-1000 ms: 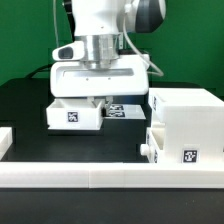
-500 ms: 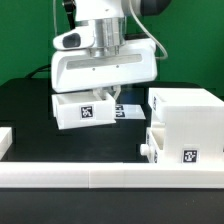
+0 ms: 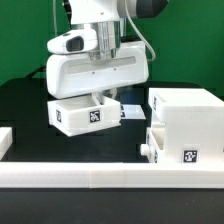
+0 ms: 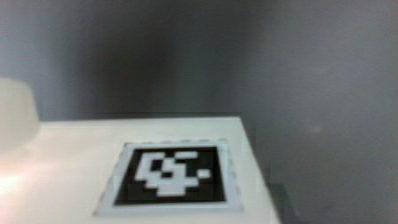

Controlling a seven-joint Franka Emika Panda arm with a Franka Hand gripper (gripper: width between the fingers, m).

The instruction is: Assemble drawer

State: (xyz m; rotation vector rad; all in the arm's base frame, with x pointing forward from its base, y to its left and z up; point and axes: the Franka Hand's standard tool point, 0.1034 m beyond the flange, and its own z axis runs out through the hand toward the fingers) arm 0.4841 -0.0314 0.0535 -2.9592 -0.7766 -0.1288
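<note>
My gripper (image 3: 103, 97) is shut on a small white open drawer box (image 3: 80, 114) with a black marker tag on its front. It holds the box tilted, a little above the black table. My fingers are mostly hidden behind the hand and the box wall. The white drawer cabinet (image 3: 187, 118) stands at the exterior view's right, apart from the held box, with a lower drawer and a small knob (image 3: 145, 152) on its side. The wrist view shows a white face of the box with a tag (image 4: 173, 173), blurred; a blurred white shape at the left edge is likely one of my fingers.
A long white rail (image 3: 100, 180) runs along the front of the table, with a short white block (image 3: 5, 140) at the exterior view's left. The marker board (image 3: 130, 109) lies on the table behind the held box, mostly hidden.
The drawer box has risen off the table with my gripper, tilted, and shifted slightly toward the exterior view's right. The cabinet has not moved.
</note>
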